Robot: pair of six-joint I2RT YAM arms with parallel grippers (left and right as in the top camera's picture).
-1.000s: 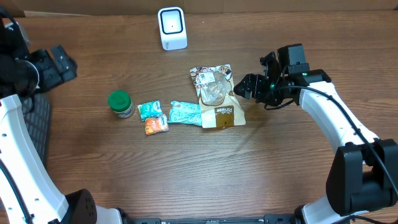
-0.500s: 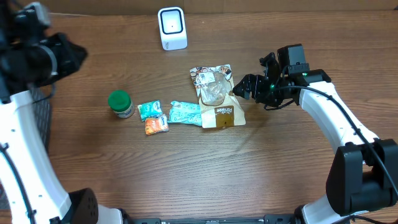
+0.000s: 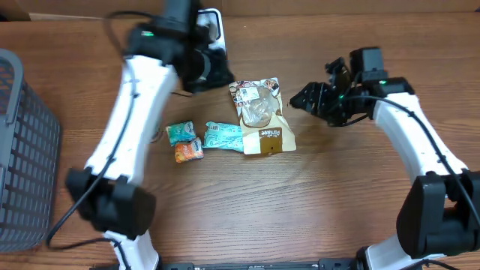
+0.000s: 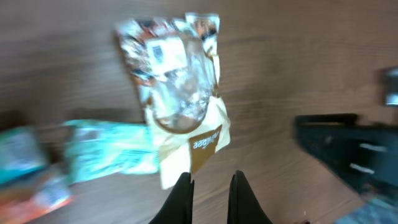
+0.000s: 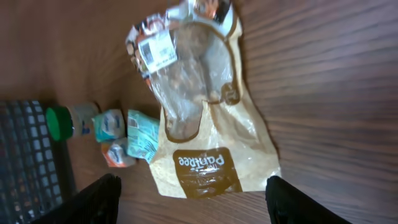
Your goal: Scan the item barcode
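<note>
One crinkled brown-and-clear snack bag

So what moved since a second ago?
The left hand swung in from the far left to above the clear-and-brown snack bag and shut, empty. The right hand, open, drew back a little. The bag, teal packets, orange packet and white scanner stayed put.

We see a brown wooden table. Near its middle lies a tan snack pouch, with a long teal packet touching its left side. Further toward the left edge lie a small teal packet, an orange packet and a green-lidded jar. A white scanner stands at the far edge, and a wire basket at the left edge.
</note>
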